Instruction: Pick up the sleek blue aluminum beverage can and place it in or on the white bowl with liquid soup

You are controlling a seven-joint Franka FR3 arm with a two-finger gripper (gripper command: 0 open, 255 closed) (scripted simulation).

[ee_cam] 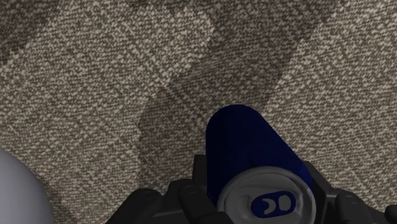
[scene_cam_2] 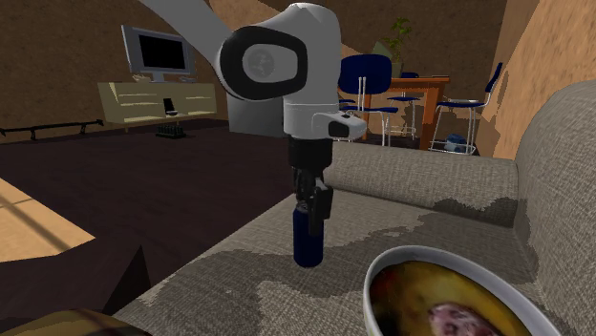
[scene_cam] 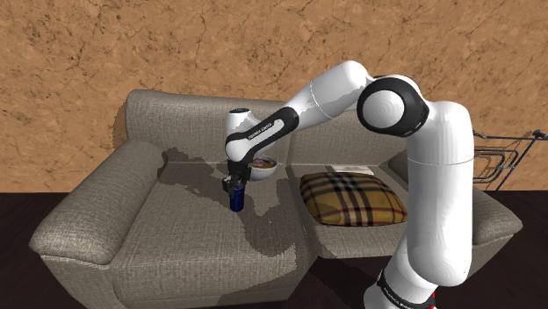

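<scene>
A dark blue can with a silver top stands upright on the grey sofa seat, just in front of the white bowl. My black gripper comes straight down onto the can's upper part. In the second exterior view the gripper clasps the top of the can, and the bowl's rim with yellowish soup lies close by. In the wrist view the can sits between both fingers, which press on its sides; the bowl's wall curves in beside it.
A plaid cushion lies on the seat at the shoulder view's right, with a flat paper behind it. The sofa's backrest and arm bound the seat. A wire rack stands beyond the sofa.
</scene>
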